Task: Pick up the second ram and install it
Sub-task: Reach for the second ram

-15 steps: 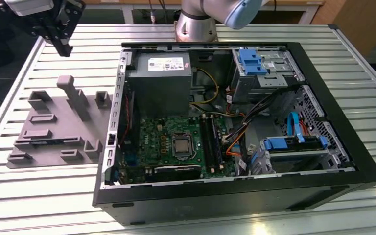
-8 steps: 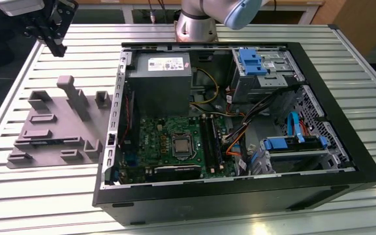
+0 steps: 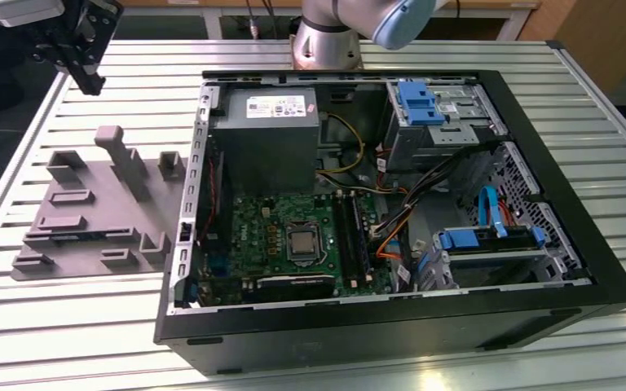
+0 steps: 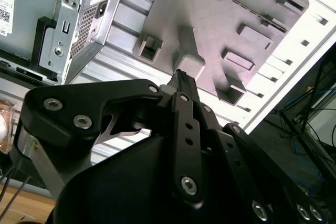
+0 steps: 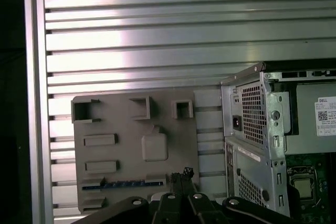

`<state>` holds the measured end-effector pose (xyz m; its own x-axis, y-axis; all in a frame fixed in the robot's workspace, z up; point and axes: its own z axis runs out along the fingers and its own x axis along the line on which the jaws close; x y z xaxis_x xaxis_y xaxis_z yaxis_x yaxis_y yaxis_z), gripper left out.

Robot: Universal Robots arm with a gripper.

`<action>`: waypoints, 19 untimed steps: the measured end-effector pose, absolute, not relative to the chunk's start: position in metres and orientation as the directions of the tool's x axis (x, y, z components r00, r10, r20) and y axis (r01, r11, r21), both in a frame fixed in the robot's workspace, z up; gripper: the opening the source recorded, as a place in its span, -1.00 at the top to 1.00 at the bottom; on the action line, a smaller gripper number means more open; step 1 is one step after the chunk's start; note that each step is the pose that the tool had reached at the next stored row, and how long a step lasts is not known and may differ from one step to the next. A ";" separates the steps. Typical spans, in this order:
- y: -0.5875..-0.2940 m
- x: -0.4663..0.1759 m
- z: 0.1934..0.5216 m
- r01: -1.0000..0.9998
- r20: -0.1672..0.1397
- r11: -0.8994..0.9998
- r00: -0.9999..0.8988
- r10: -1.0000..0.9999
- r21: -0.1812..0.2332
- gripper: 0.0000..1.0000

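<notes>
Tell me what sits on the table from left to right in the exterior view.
Gray fixture plate → green motherboard inside the open computer case → rightmost blue drive caddy.

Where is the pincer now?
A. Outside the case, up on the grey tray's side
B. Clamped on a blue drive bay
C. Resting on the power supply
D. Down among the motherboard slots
A: in the exterior view the pincer hangs empty at the exterior view's left of the case, up above the table near the grey tray.
</notes>
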<state>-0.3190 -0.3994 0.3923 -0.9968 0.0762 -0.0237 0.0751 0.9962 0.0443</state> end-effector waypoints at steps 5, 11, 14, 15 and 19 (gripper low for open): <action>-0.400 -0.320 0.392 0.075 -0.024 0.996 -0.997 0.076 0.044 0.79; -0.414 -0.323 0.392 0.075 -0.024 0.996 -0.997 0.076 0.044 0.79; -0.415 -0.323 0.392 0.075 -0.024 0.996 -0.997 0.076 0.044 0.79; -0.415 -0.323 0.392 0.075 -0.024 0.996 -0.997 0.076 0.044 0.79; -0.415 -0.323 0.392 0.075 -0.024 0.996 -0.997 0.076 0.044 0.79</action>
<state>-0.3227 -0.4153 0.3921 -0.9968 0.0762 -0.0237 0.0751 0.9962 0.0443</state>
